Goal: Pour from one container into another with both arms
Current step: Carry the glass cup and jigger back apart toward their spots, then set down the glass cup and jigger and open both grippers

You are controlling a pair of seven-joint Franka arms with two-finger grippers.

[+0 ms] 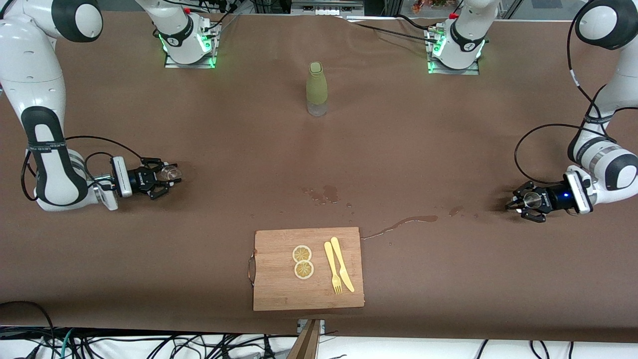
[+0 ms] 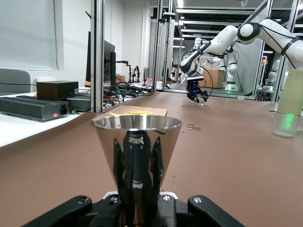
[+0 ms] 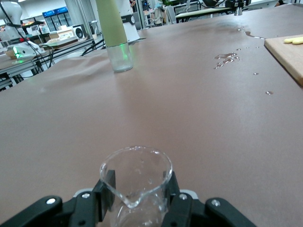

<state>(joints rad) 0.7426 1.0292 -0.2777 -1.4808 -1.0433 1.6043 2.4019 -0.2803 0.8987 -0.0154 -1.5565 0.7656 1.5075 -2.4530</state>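
My right gripper [image 1: 162,177] is at the right arm's end of the table, low over the cloth. It is shut on a clear glass beaker [image 1: 171,172] with a pouring lip. In the right wrist view the beaker [image 3: 136,177] stands upright between the black fingers [image 3: 105,190]. My left gripper [image 1: 521,202] is at the left arm's end, also low. It is shut on a shiny metal cone-shaped cup [image 1: 533,199]. The left wrist view shows the cup [image 2: 137,142] upright, mouth up. The frames do not show whether either vessel touches the table.
A pale green bottle [image 1: 317,89] with a clear base stands mid-table, near the bases. A wooden cutting board [image 1: 279,294] near the front edge carries two lemon slices [image 1: 302,262], a yellow fork and a knife [image 1: 339,267]. Spilled liquid [image 1: 324,194] lies between bottle and board, with a streak [image 1: 403,222] toward the left arm.
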